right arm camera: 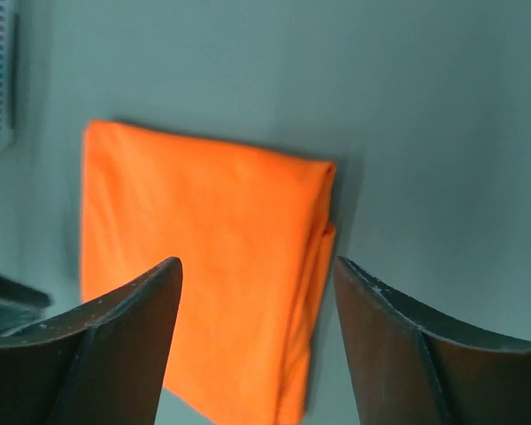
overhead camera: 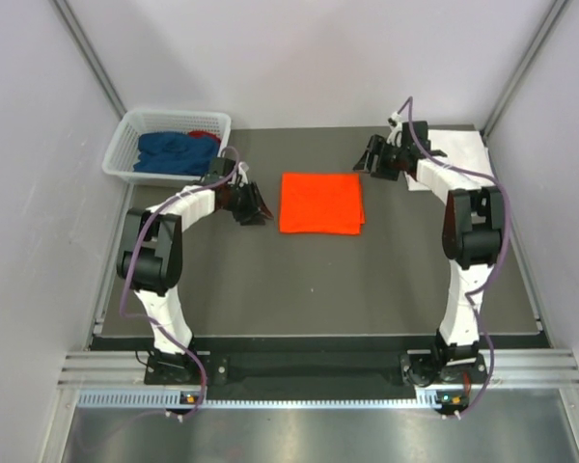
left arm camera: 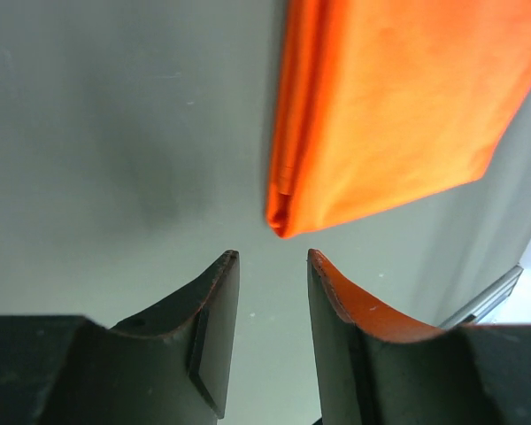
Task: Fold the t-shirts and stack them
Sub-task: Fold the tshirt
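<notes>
A folded orange t-shirt (overhead camera: 320, 203) lies flat in the middle of the dark table. It also shows in the left wrist view (left arm camera: 398, 106) and the right wrist view (right arm camera: 203, 266). My left gripper (overhead camera: 252, 205) is open and empty, low over the table just left of the shirt, its fingertips (left arm camera: 226, 266) short of the shirt's near corner. My right gripper (overhead camera: 372, 157) is open and empty, above the table by the shirt's far right corner. Blue and red t-shirts (overhead camera: 177, 151) lie crumpled in the white basket (overhead camera: 121, 145).
A white folded cloth (overhead camera: 460, 151) lies at the table's far right corner behind the right arm. The basket stands at the far left corner. Grey walls close in both sides.
</notes>
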